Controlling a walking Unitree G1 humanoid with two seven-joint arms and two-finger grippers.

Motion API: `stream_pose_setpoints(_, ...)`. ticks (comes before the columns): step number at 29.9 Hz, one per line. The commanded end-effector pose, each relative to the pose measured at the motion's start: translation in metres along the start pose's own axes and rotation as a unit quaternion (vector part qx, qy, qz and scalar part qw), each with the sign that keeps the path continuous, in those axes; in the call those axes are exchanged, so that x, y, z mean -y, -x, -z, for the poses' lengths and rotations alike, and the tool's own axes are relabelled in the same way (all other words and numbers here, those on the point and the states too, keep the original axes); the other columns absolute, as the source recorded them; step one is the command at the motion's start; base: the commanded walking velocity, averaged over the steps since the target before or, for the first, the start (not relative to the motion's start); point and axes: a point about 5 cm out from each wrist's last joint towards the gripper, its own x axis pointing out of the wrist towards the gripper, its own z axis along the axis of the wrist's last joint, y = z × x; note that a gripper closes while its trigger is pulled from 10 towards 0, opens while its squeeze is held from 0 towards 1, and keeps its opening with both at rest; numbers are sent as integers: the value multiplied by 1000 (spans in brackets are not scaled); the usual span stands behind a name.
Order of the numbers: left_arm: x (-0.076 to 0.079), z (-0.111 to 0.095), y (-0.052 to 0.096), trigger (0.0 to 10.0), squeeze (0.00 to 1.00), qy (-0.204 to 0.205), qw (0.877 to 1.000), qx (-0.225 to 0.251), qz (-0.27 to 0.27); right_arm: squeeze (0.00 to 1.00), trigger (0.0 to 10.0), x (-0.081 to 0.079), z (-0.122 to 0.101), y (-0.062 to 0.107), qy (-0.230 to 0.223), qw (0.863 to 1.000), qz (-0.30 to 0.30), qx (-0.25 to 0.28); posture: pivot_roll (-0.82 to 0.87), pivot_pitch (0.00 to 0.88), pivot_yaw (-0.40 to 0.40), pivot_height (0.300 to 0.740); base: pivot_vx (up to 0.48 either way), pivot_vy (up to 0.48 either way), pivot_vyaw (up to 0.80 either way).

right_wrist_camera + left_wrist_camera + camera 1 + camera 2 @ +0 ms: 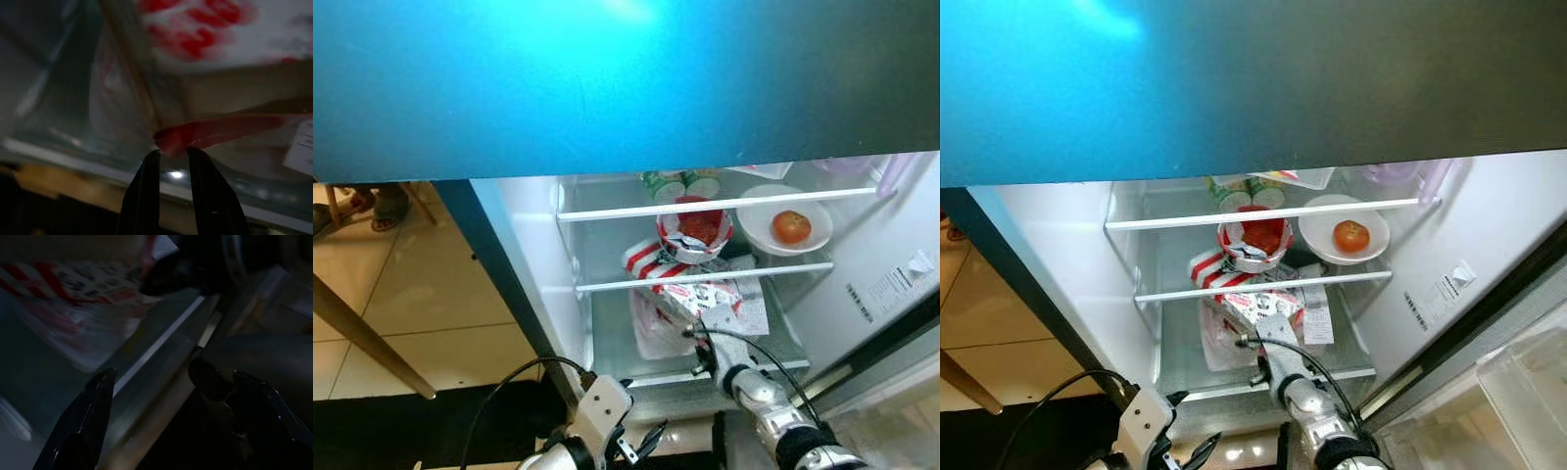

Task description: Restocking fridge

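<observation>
Looking down from the robot's head, the fridge (pixel 524 255) stands open, with its dark blue door across the top of the view. Inside are three glass shelves with white front edges.

On the middle shelf (pixel 715 205) a white plate (pixel 759 227) holds a red tomato (pixel 791 227). Beside the plate sits a bowl (pixel 693 235) of red food wrapped in crinkly foil. Two green and white cups (pixel 681 183) stand behind the bowl.

Below the middle shelf, on the bottom shelf of the fridge, lies a package (pixel 690 294) with red and white stripes and some writing on it. It is a stiff package and it takes up most of that space.

The right gripper (pixel 702 328) reaches into the bottom of the fridge and is at the front end of the package. In the right wrist view, its two black fingers (pixel 150 196) are close together with just a thin gap, and the tips touch a red edge of the package (pixel 215 132). They seem to pinch it.

The left gripper (pixel 646 441) hangs low in front of the fridge, near the floor. Its fingers (pixel 93 416) are spread wide apart and hold nothing.

A tan tiled floor (pixel 421 294) lies to the left of the fridge.
</observation>
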Motion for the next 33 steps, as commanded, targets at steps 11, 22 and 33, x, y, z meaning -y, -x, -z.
stream_pose_setpoints(11,3,11,18,10000,0,6,999,-34,-8,0,10000,-33,-53,-7,-24,993,-26,108,91,254,-9,569,0,0,0)
stream_pose_setpoints(22,-3,36,31,10000,0,30,993,-105,-39,0,10000,7,59,17,-18,999,22,-35,75,233,-16,569,0,0,0)
stream_pose_setpoints(33,-24,75,58,10000,0,91,962,-192,-169,0,10000,56,105,50,-141,985,93,-30,29,156,-4,569,0,0,0)
